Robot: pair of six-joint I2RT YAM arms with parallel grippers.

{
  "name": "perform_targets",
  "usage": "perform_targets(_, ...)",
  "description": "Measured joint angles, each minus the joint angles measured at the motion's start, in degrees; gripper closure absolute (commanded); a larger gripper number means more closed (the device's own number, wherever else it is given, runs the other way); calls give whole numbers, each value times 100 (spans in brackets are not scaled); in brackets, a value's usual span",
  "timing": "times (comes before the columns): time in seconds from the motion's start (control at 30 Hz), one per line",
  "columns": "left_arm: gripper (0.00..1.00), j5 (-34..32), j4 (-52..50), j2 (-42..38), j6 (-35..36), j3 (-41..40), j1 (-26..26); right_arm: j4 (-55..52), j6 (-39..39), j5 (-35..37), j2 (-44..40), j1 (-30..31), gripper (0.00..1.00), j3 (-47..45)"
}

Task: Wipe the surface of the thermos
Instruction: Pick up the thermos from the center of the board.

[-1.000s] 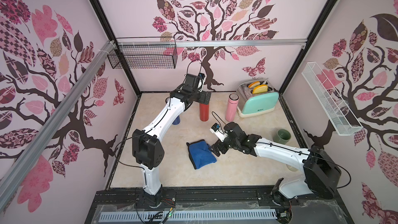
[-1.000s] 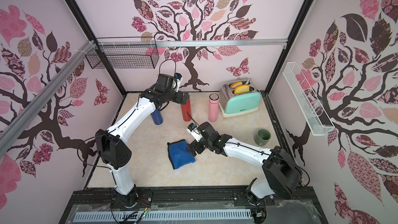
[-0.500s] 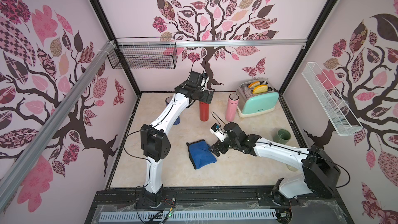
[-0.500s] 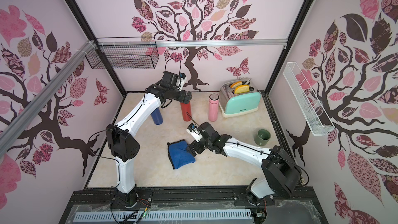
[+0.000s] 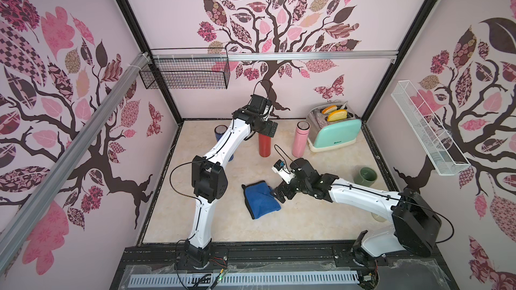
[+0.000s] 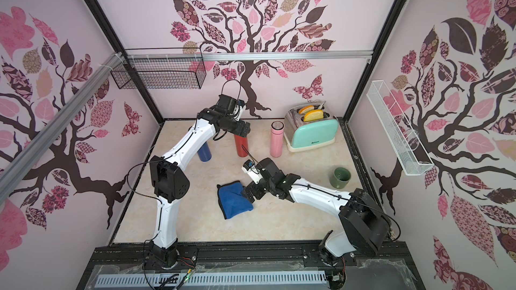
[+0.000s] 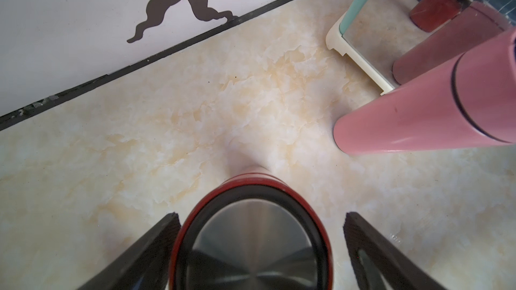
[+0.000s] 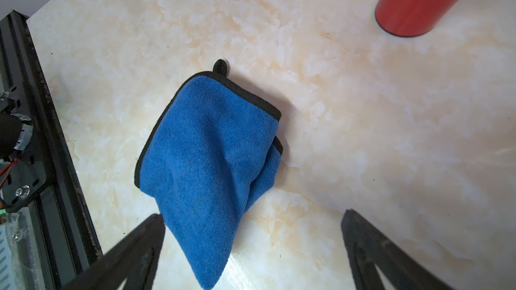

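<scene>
Straddling the upright red thermos (image 7: 252,241) with the open, unclamped left pincer (image 7: 261,215), long axis dropping straight below it, and hovering the right pincer (image 8: 251,214), likewise spread wide, just above the blue cloth (image 8: 212,149).

Top views overlook all from the front; close wrist views share the red thermos (image 7: 252,246).

From above, the left end effector (image 5: 266,134) hides the top of the red thermos (image 5: 264,147).
</scene>
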Motion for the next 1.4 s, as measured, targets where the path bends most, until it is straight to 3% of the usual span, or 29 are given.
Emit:
perform_targets(0.4,16,-20,-249,352,52,282,-2,0,0,2,0,0,0,0)
perform_targets(0.77,37,-61,-269,446,118,284,0,0,0,4,0,0,0,-2)
perform_targets(0.87,48,-59,-267,446,120,282,-2,0,2,2,0,0,0,-2)
perform_targets(1.0,78,-63,-260,444,116,282,-2,2,0,4,0,0,0,-2)
perform_targets(1.1,93,-81,-173,413,94,197,-2,4,0,2,2,0,0,-2)
perform_targets(1.17,99,-94,-46,286,79,-15,-2,11,0,0,22,0,0,-2)
perform_targets(1.4,100,-127,179,-627,7,-1134,-7,70,0,-79,284,20,1,-2)
